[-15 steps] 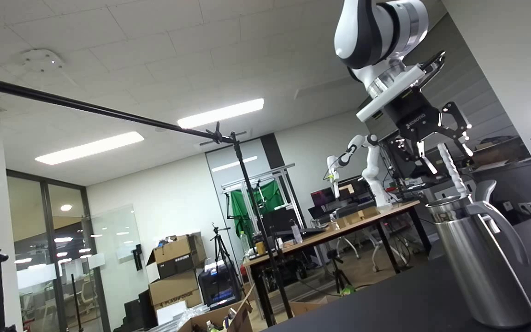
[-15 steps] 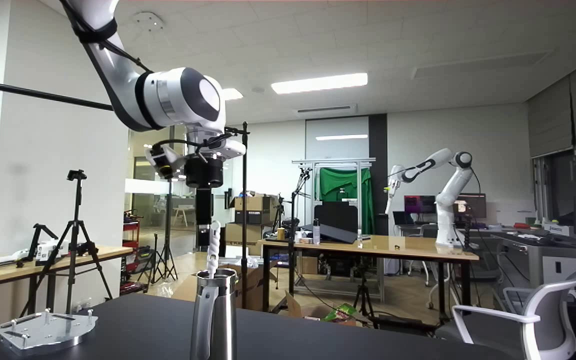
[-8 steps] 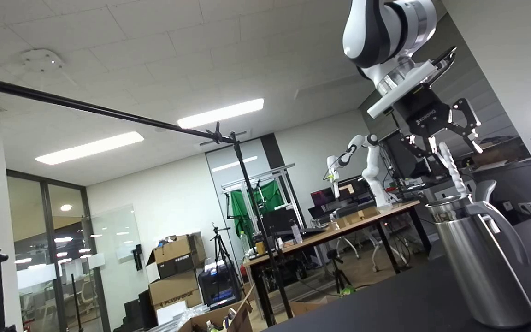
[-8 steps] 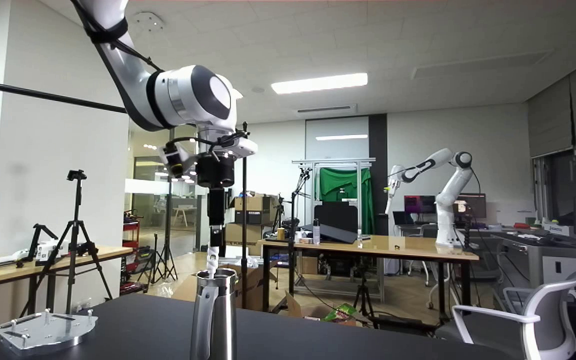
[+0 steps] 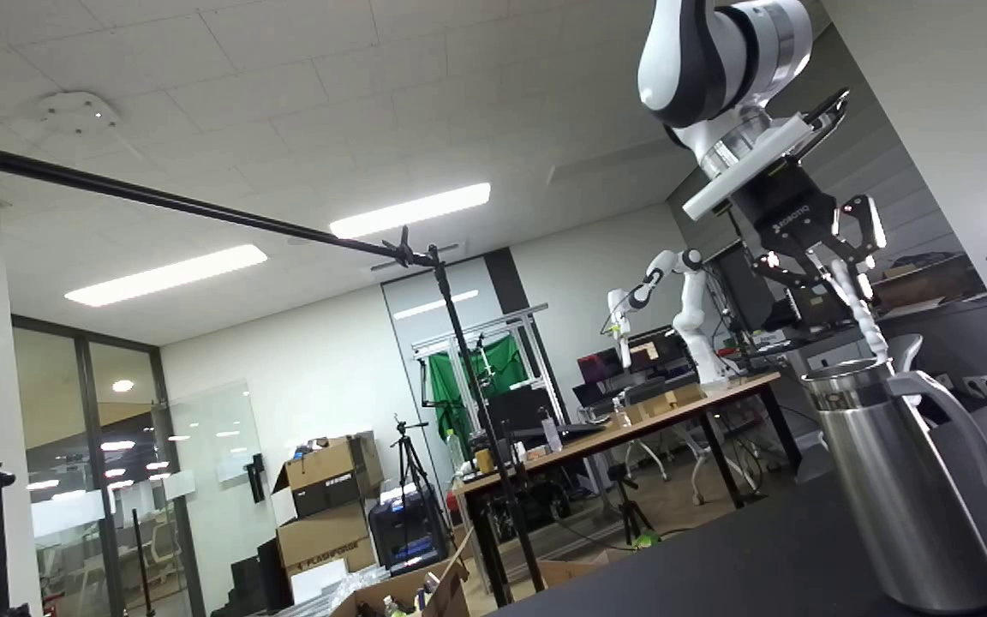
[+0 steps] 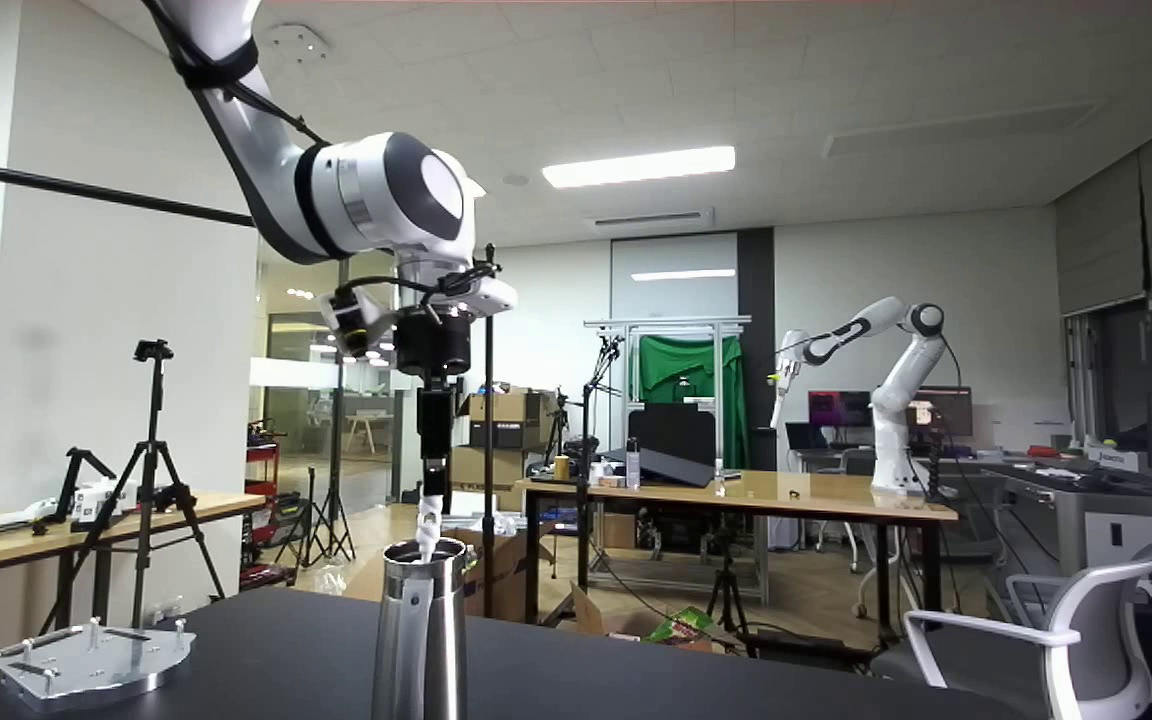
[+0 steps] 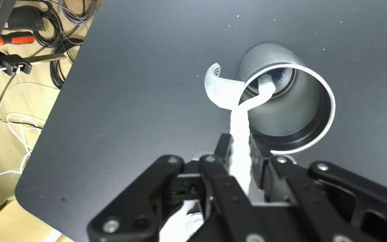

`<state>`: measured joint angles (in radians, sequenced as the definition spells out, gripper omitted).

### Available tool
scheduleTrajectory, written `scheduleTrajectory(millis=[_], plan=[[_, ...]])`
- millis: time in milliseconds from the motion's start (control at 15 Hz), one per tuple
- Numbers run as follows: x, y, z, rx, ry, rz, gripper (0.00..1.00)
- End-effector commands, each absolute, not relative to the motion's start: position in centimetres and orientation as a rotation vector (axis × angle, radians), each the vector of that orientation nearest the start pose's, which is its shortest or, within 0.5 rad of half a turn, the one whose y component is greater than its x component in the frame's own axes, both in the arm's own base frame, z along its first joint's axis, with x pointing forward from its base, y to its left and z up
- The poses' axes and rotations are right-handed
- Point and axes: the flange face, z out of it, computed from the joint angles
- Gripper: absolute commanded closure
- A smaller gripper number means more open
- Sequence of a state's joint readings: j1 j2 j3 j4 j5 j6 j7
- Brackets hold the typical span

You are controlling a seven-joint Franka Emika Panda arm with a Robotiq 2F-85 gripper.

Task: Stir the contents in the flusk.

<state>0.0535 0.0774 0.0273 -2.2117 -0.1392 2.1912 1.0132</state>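
The flusk (image 5: 905, 506), a brushed steel flask with a grey handle, stands upright on the black table (image 6: 636, 680). A white twisted stirring rod (image 6: 429, 525) leans in its mouth, crossing the rim beside the handle. In the wrist view the lower part of the rod (image 7: 265, 90) reaches down inside, over a dark speckled patch at the bottom. My gripper (image 7: 241, 144) is above the flusk, its two fingers (image 7: 224, 148) shut on the rod's upper part from both sides. In an exterior view the gripper (image 5: 846, 278) hides the rod's top.
A silver plate with metal posts (image 6: 86, 665) lies on the same table. Past the table's edge are a tripod (image 6: 151, 480), a white chair (image 6: 1066, 640) and a wooden desk (image 6: 736, 495) with a second robot arm (image 6: 896, 390). Cables (image 7: 57, 43) lie on the floor.
The arm first came across over the rod. Then the jaws closed on the rod, which shifted, and the flusk slid and turned slightly with it.
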Motion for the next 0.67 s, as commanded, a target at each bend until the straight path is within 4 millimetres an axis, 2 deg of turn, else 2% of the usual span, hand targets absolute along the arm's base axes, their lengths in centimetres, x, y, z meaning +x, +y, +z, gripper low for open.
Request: scheduleTrajectory(millis=[0,267,467,600], plan=[[53.1,3.9,34.3,-3.006,1.322,0.011,0.95],[53.4,5.2,36.9,-3.041,1.208,-0.058,0.96],[53.5,6.7,40.3,-3.094,1.091,-0.143,0.95],[53.4,7.7,43.3,-3.129,1.012,-0.202,0.95]])
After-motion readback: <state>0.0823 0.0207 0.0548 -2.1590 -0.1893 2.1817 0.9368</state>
